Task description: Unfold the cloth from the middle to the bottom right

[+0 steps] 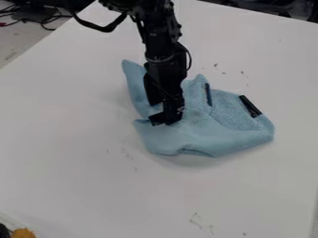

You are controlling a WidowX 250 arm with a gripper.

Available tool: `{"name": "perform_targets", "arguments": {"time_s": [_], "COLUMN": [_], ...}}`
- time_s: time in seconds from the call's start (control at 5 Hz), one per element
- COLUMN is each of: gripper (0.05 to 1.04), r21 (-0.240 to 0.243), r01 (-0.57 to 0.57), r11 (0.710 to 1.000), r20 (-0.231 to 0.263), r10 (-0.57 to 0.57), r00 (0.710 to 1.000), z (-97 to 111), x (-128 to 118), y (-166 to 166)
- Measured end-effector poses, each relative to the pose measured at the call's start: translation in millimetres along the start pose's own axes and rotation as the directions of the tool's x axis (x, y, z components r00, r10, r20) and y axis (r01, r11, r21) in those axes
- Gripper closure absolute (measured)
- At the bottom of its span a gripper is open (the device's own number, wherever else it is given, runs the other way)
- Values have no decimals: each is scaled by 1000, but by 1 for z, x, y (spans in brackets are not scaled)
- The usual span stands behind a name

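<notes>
1 blue cloth, 1 gripper, and several ways for the unfolding to fail

Clock directions take the cloth's middle as centre, with 12 o'clock at the top of the view. The light-blue cloth lies crumpled on the white table, its broad part reaching toward 3 and 4 o'clock, a raised flap at 10 o'clock. My gripper is at the cloth on the 9 o'clock side; I cannot tell whether it is spread, pressed together or pinching fabric. Principal risk, in my judgement: a grip that takes in 2 or more layers would drag the whole bundle toward 4 o'clock instead of opening it. A shallow grip could slip off partway, and a low path could push new creases ahead of the tool. The lower edge, near 6 o'clock, has a fold that might tuck under during a pull.

Other objects: 2 dark strips interrupt the fabric, a narrow strip at 1 o'clock and a thicker strip at 2 o'clock; either might snag or shift with the cloth. The arm comes in from 11 o'clock and hides part of the folds from me. Well apart from the work are cables at 10 o'clock and an orange object at 8 o'clock, neither an obstacle to this move.
</notes>
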State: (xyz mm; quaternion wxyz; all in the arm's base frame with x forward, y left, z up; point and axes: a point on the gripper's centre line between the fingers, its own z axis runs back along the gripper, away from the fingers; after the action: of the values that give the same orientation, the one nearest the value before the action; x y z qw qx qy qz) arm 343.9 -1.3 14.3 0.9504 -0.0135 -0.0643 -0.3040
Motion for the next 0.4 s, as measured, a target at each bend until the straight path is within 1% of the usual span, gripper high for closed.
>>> {"name": "perform_targets", "arguments": {"time_s": [0.2,0.4], "gripper": [156,446], "r21": [-6,-3], "r01": [0,8], "r11": [1000,1000], "r20": [-21,-23], "r10": [-1,-8], "r00": [1000,1000], "z": [-4,-1], "x": [-3,-4], "y": [-9,-16]}}
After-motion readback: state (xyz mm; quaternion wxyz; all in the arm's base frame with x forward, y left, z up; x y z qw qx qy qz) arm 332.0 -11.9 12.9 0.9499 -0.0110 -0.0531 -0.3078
